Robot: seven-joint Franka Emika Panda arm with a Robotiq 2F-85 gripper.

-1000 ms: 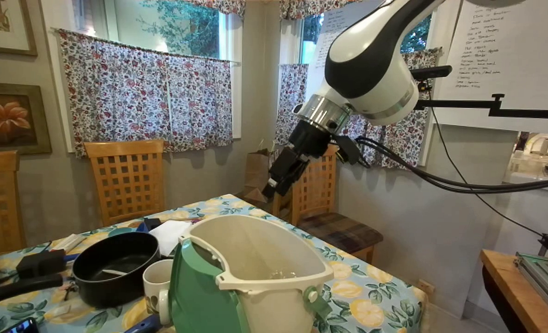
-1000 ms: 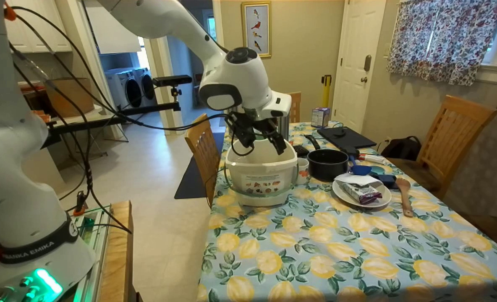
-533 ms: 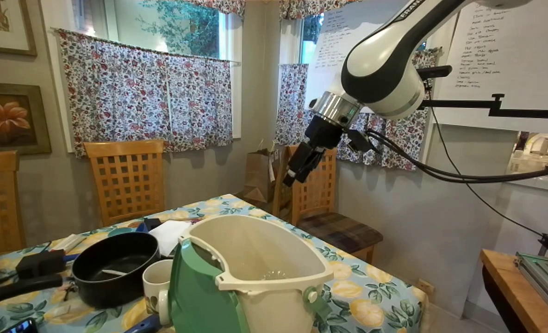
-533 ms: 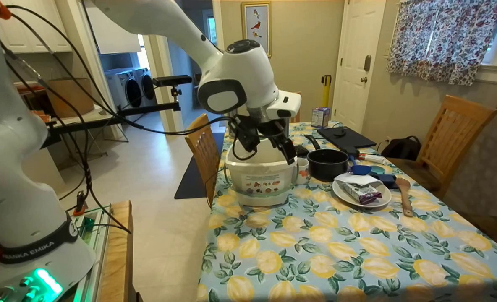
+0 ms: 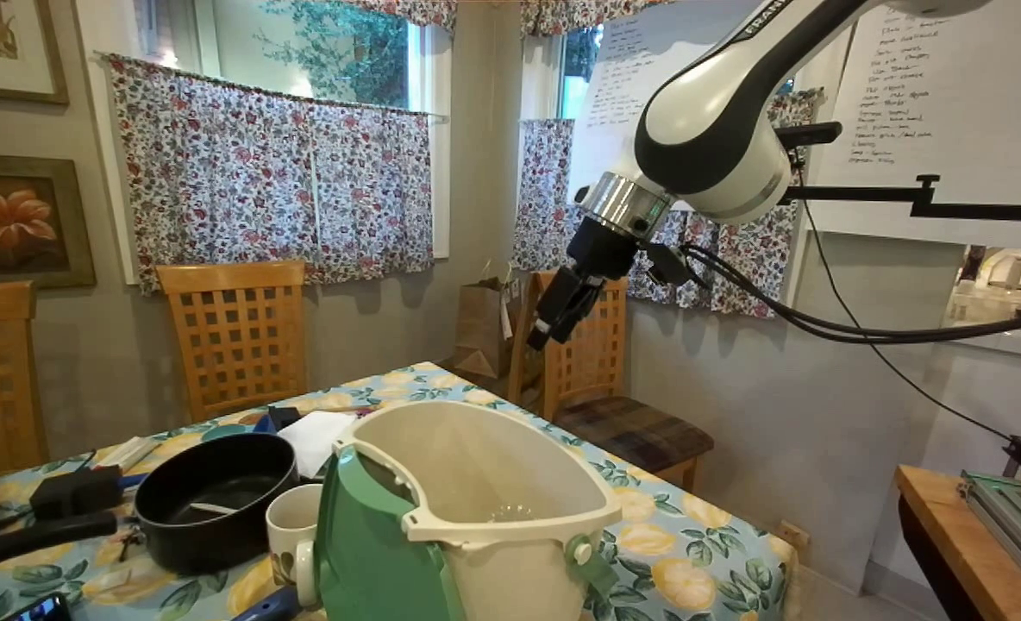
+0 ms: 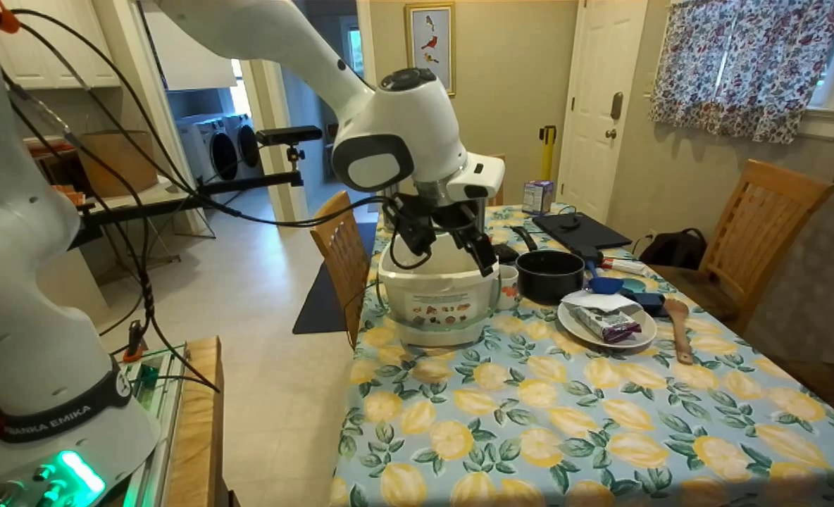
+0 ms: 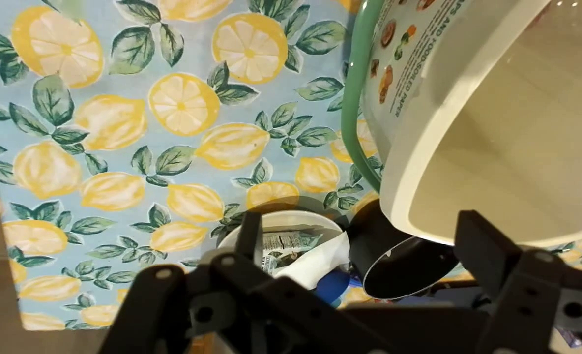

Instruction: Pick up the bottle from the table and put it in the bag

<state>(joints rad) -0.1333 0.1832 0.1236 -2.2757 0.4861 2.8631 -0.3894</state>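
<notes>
Claw (image 7: 360, 225) hangs in the air, its fingers spread wide apart, higher than the clear plastic bottle (image 5: 510, 514) and well away from it. I can just make out the bottle glinting inside the cream food-scrap bin (image 5: 515, 573), which stands on the table (image 6: 501, 440) beside a white mug (image 5: 290, 522) and near a black saucepan (image 5: 191, 543).
</notes>
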